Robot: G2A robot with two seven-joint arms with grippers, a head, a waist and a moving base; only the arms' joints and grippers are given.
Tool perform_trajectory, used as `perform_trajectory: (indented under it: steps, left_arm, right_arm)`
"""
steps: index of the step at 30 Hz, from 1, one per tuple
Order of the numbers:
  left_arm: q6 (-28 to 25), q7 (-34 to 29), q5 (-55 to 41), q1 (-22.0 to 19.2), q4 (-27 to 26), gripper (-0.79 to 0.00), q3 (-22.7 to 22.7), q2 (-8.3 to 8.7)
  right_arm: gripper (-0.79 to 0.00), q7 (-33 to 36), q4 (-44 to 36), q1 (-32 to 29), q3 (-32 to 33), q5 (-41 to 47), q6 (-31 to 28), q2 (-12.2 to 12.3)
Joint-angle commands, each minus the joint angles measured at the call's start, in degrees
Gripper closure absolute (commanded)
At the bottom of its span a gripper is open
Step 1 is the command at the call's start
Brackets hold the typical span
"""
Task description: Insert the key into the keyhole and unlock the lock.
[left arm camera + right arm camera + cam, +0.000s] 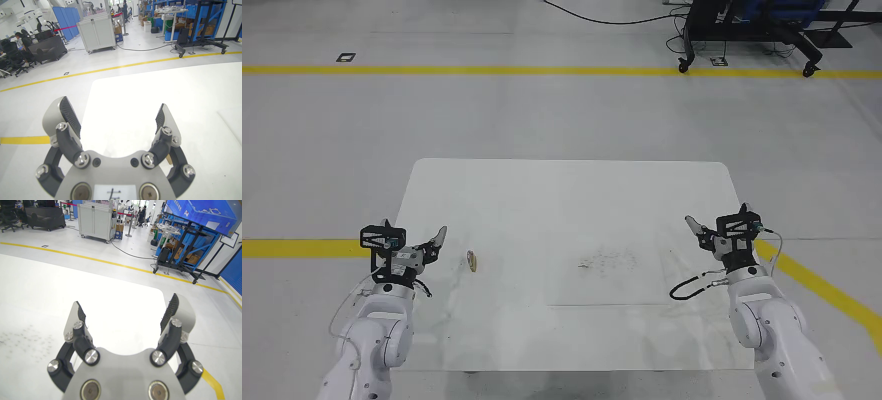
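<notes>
A small brass-coloured object lies on the white table at its left side; it is too small to tell whether it is the key or the lock. A tan sliver of it shows behind the left gripper's finger linkage. My left gripper hovers open and empty over the table's left edge, just left of that object. Over the right edge my right gripper is also open, with nothing between its fingers.
A patch of grey scuff marks sits right of the table's centre. A black cable loops beside the right arm. Yellow floor lines run beyond the table, and a wheeled rack stands far back.
</notes>
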Motion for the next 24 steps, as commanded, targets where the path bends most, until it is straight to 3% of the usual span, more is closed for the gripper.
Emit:
perform_trajectory:
  steps: [1,4,7,20,24]
  left_arm:
    - [0.0,0.0,0.0,0.0,0.0,-0.785,0.0,0.0]
    - [0.0,0.0,0.0,0.0,0.0,-0.785,0.0,0.0]
    - [0.0,0.0,0.0,0.0,0.0,-0.785,0.0,0.0]
    - [0.0,0.0,0.0,0.0,0.0,-0.785,0.0,0.0]
    - [0.0,0.0,0.0,0.0,0.0,-0.785,0.0,0.0]
  right_arm:
    - [-0.784,0.0,0.0,0.0,0.0,0.0,0.0,0.0]
    - [-0.785,-0.6,-4.04,1.39,-2.36,-5.85,-2.38,0.12]
    - [-0.785,5.33,-6.66,3.26,-7.07,-4.79,-4.31,-0.3]
    - [-0.785,5.33,-6.66,3.26,-7.07,-4.79,-4.31,-0.3]
    - [-0.785,5.36,-4.54,6.27,-10.36,-4.77,-11.69,-0.31]
